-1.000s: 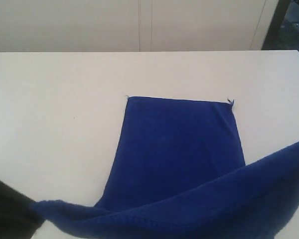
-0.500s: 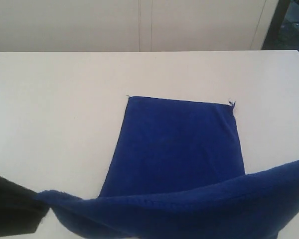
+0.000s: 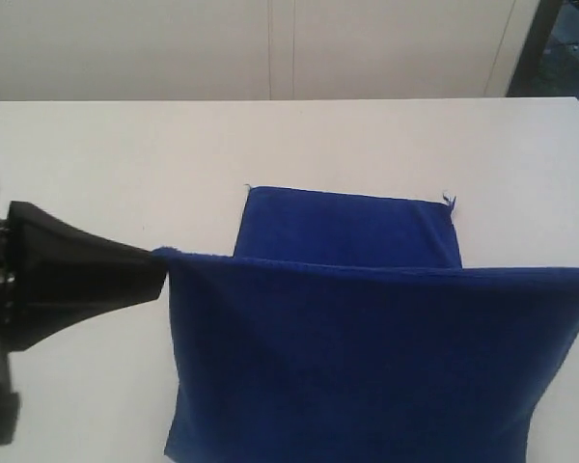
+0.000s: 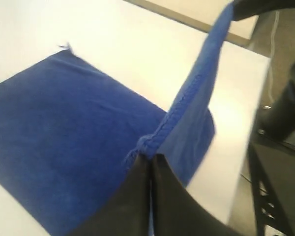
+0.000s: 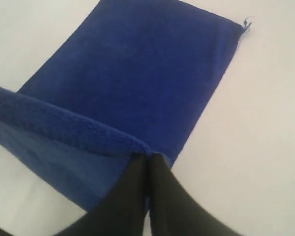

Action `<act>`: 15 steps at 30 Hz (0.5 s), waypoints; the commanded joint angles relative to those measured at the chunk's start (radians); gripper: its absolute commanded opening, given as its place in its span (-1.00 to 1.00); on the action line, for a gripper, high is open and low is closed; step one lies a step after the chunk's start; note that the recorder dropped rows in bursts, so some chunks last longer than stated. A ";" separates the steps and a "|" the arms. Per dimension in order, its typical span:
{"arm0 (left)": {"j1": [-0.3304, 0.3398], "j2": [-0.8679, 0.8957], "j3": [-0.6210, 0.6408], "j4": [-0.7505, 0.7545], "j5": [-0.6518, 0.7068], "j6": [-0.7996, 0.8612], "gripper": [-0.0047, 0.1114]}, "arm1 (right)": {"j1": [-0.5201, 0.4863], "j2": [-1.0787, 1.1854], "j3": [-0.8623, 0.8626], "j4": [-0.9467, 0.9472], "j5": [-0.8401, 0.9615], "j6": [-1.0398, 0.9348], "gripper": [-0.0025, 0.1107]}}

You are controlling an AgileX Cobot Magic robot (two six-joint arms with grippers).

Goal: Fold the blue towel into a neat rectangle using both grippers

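The blue towel has its far end flat on the white table, while its near edge is lifted and stretched taut between both grippers, hanging like a curtain. My left gripper is shut on the towel's left near corner. The left wrist view shows that gripper pinching the bunched hem of the towel, the edge running up to the other arm. My right gripper is shut on the opposite corner of the towel; in the exterior view it is out of frame at the right.
The white table spreads wide around the towel. A pale wall or cabinet front stands behind the table's far edge. The table's edge and dark equipment show in the left wrist view.
Both grippers have lowered the towel's near edge and carried it toward the far end. The edge has gone from sagging to taut and level, and the left gripper's fingers have come into view.
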 commanded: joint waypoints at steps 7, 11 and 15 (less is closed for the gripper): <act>-0.004 0.214 0.008 -0.021 -0.260 0.039 -0.92 | -0.002 0.259 0.022 -0.037 -0.238 0.030 -0.96; -0.004 0.318 0.008 -0.040 -0.312 0.035 -0.92 | -0.002 0.379 0.022 -0.069 -0.317 0.054 -0.96; -0.004 0.416 0.008 -0.042 -0.400 0.024 -0.92 | -0.002 0.488 0.022 -0.071 -0.390 0.070 -0.96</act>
